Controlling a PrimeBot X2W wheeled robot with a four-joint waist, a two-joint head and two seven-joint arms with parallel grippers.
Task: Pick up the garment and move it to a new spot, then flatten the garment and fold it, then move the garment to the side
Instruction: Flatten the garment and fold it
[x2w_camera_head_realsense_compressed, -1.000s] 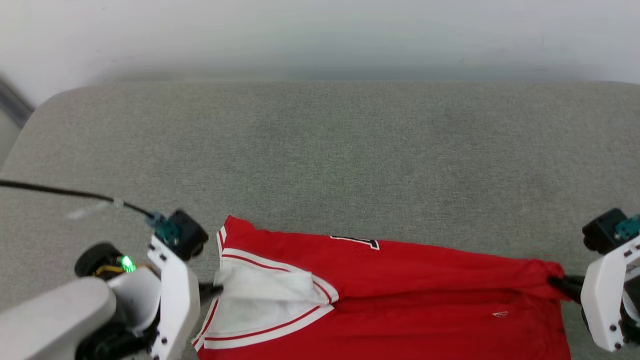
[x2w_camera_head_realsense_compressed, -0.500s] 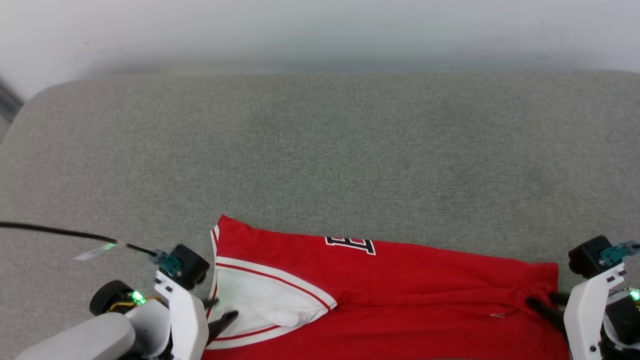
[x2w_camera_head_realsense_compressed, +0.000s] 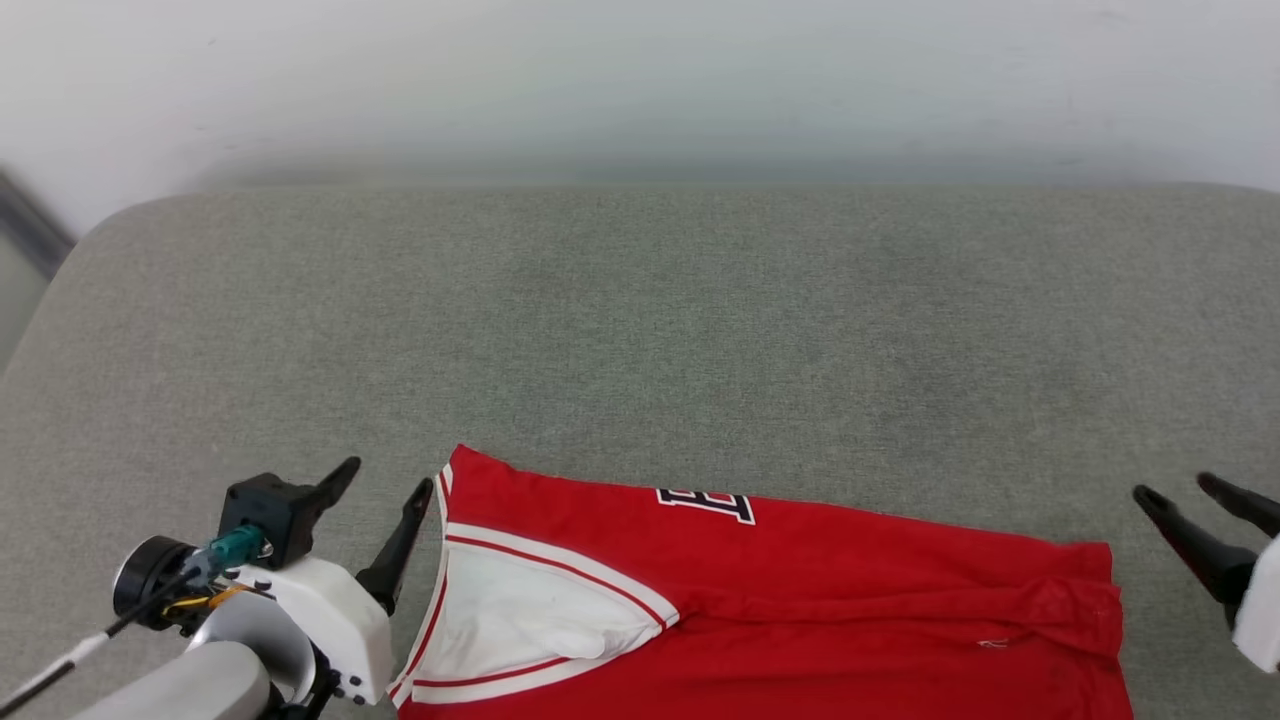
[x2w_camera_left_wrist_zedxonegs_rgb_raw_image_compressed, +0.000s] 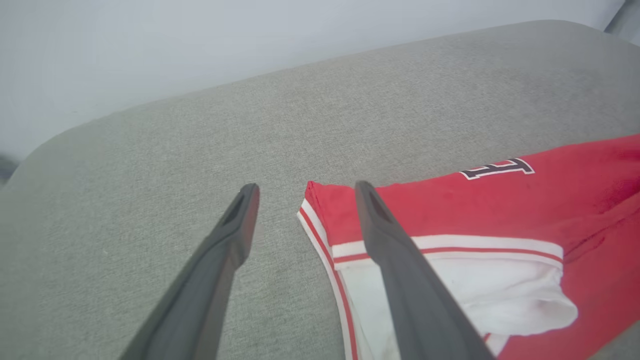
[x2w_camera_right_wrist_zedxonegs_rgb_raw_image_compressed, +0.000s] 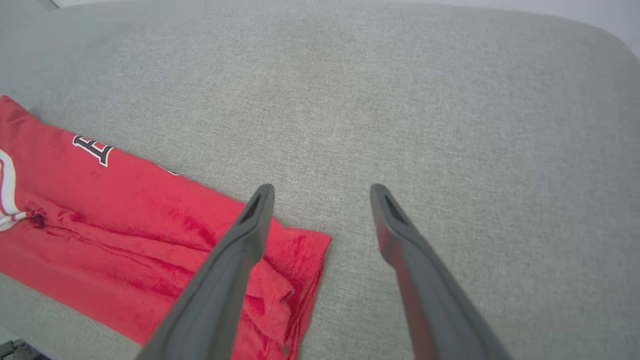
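The left end effector (x2w_camera_head_realsense_compressed: 388, 476) stands open and empty, its fingertips just beside the striped corner of the white sleeve (x2w_camera_head_realsense_compressed: 520, 610). The right end effector (x2w_camera_head_realsense_compressed: 1172, 486), also spread wide and holding nothing, sits a little off the bunched hem corner (x2w_camera_head_realsense_compressed: 1085, 590). Between them lies the garment (x2w_camera_head_realsense_compressed: 820, 580), folded into a long red band at the near edge of the grey padded surface (x2w_camera_head_realsense_compressed: 640, 330). Its long axis runs side to side across the robot's front, with the sleeve end toward the left arm and the hem end toward the right. In the head view the left arm looks the nearer of the two to cloth. In the right wrist view one finger crosses the hem corner, and it probably hangs above the cloth rather than touching it, though the angle does not settle that. The garment's near edge is cut off at the bottom of the head view. Only a sliver of the lettering (x2w_camera_head_realsense_compressed: 705, 503) shows at the far fold.
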